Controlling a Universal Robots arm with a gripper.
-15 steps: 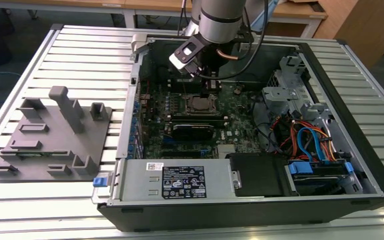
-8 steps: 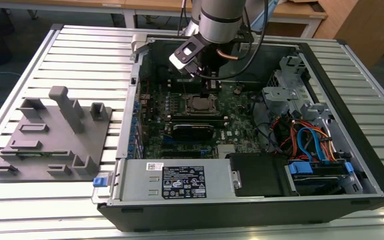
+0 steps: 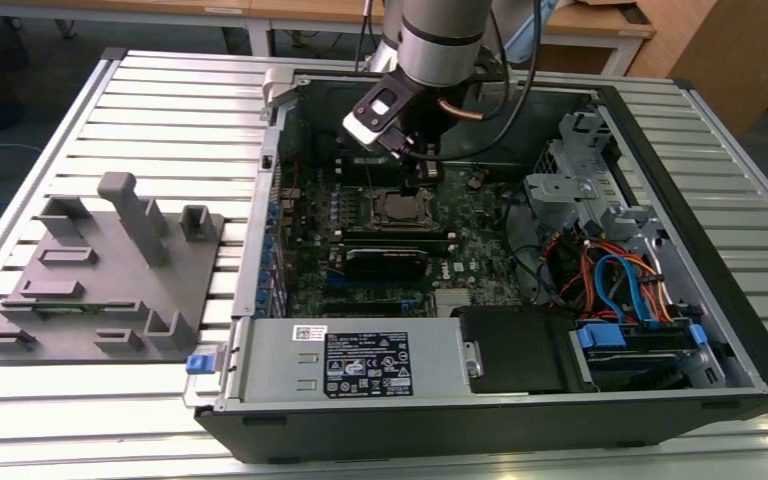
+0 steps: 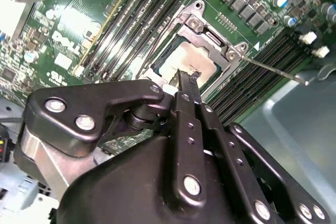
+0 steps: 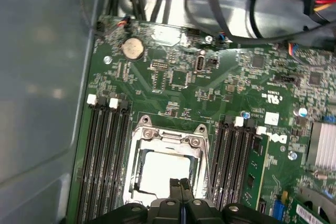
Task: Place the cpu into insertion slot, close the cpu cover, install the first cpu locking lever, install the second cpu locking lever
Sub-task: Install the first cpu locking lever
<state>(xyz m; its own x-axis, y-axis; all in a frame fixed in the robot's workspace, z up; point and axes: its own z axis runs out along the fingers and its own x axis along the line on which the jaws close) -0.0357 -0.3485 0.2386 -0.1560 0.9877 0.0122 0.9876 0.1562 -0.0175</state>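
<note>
The insertion slot [image 3: 398,208] sits on the green board inside the open computer case. In both wrist views the cpu [image 4: 181,59] [image 5: 160,169] lies in it, silvery top up. The cpu cover [image 4: 210,36] [image 5: 169,136] lies flat around the chip as a silver frame. A thin metal locking lever [image 4: 275,70] juts out free from one socket corner. My gripper [image 3: 419,180] [image 4: 187,78] [image 5: 181,183] hovers just above the chip's edge, shut, with its two black fingers pressed together and nothing between them.
Long black memory slots [image 5: 105,156] [image 5: 233,161] flank the socket on both sides. The case wall [image 5: 37,87] stands close by. A grey power supply box [image 3: 357,362] and a cabled drive cage [image 3: 624,290] fill the case's near side. A grey fixture [image 3: 104,270] lies outside, at the exterior view's left.
</note>
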